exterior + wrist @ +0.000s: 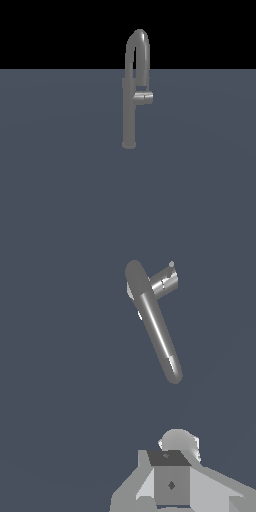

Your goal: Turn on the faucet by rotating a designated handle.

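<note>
The fingers (170, 476) hold nothing; whether they stand wide or narrow cannot be told. Well apart from them, the faucet (130, 110) stands upright on the floor (60, 190), its handle (144, 97) jutting sideways from the column.

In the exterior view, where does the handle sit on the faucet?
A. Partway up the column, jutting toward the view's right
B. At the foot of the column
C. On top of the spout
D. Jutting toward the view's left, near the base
A: the handle is a stub sticking out to the exterior view's right from the faucet column, well above its foot and below the spout's arch.
</note>
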